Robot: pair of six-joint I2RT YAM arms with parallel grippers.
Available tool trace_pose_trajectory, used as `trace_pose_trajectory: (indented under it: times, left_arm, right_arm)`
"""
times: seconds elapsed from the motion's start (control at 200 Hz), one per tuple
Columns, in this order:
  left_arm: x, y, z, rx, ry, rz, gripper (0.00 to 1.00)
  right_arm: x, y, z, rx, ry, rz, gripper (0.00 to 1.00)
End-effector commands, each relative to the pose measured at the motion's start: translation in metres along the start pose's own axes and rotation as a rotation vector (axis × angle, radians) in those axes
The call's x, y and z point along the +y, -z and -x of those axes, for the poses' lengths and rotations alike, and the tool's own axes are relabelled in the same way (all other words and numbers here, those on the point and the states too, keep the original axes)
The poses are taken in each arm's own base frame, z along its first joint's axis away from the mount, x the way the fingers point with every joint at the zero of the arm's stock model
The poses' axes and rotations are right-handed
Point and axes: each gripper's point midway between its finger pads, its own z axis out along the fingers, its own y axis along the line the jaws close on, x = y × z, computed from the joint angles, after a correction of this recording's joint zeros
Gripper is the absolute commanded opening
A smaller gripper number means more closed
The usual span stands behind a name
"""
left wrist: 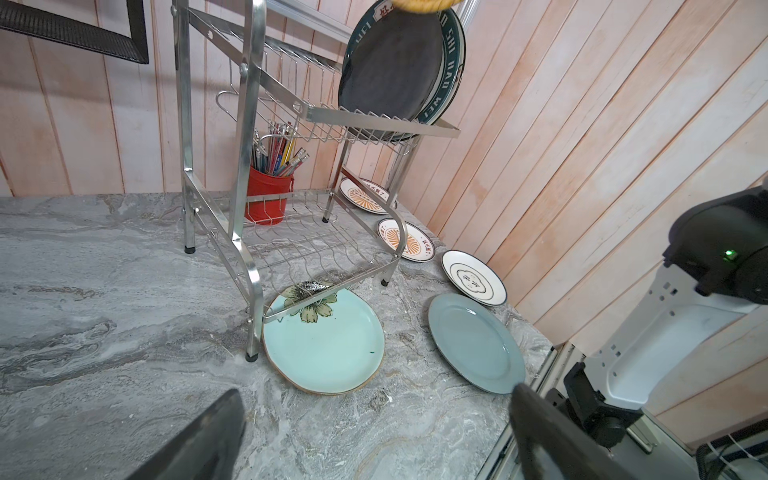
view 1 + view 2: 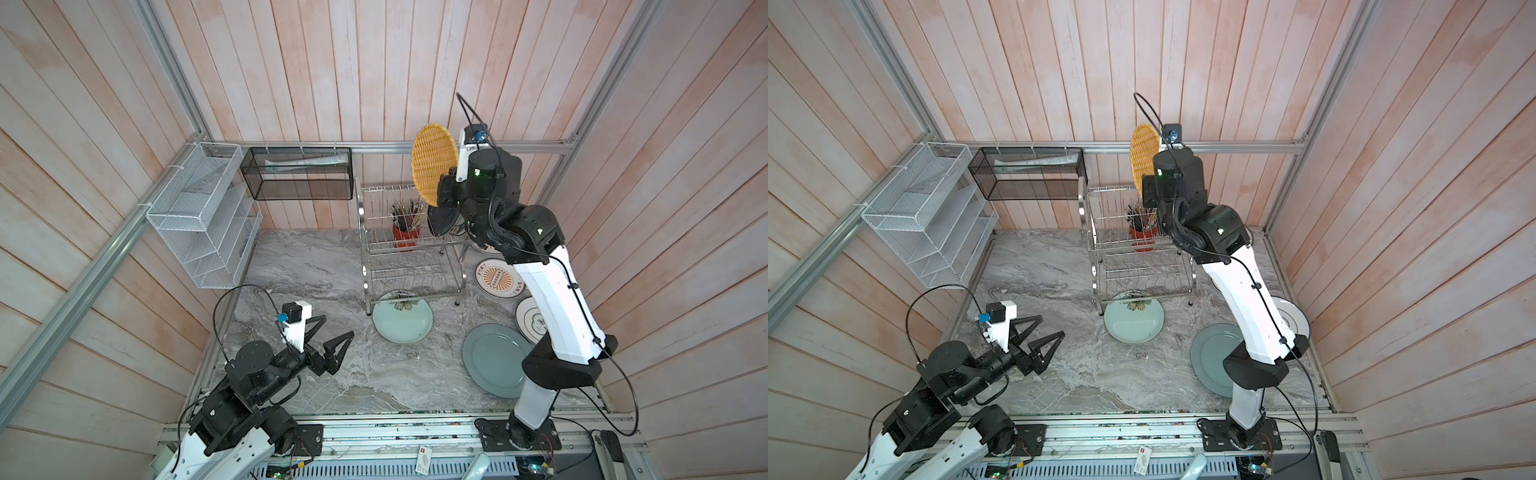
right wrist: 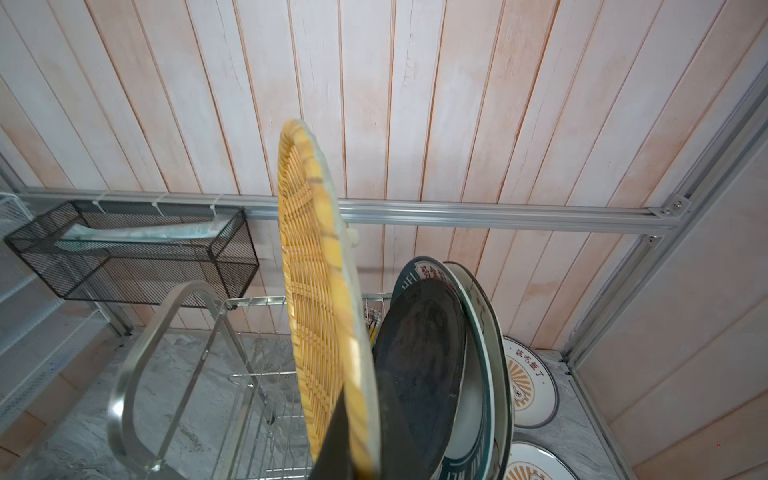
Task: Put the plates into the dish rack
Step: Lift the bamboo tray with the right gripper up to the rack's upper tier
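Note:
My right gripper [image 3: 363,449] is shut on the lower rim of the yellow woven plate [image 3: 316,291], holding it on edge above the upper tier of the dish rack [image 2: 399,257]. A glossy black plate [image 3: 424,365] and a green-print white plate [image 3: 478,332] stand in that tier beside it. On the table lie a mint flowered plate [image 2: 402,322] partly under the rack's front, a grey-blue plate [image 2: 494,359], two orange-sunburst plates [image 1: 405,241] and a dark-emblem plate [image 1: 473,278]. My left gripper [image 2: 337,325] stands open and holds nothing, low over the table's left side.
A red cup [image 1: 268,199] full of pens sits on the table behind the rack's lower tier. A white mesh organiser [image 2: 203,216] and a black mesh basket [image 2: 297,172] hang on the walls at the back left. The right arm [image 2: 552,299] spans over the plates on the right.

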Motion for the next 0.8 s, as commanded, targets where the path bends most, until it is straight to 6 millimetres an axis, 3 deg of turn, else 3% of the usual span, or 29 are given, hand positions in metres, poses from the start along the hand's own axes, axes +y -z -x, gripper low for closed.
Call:
trace_pose_trajectory:
  times: [0.0, 0.375, 0.79]
  left_arm:
    - [-0.003, -0.001, -0.005, 0.006, -0.008, -0.026, 1.0]
    - [-0.008, 0.0, -0.004, 0.005, -0.008, -0.057, 1.0]
    - [-0.012, 0.002, -0.003, -0.005, -0.008, -0.081, 1.0]
  right_arm:
    - [-0.012, -0.008, -0.001, 0.002, 0.015, -0.042, 0.0]
    - [-0.01, -0.043, -0.041, 0.077, 0.109, -0.14, 0.0]
    - [-0.015, -0.068, -0.071, 0.134, 0.145, -0.161, 0.0]
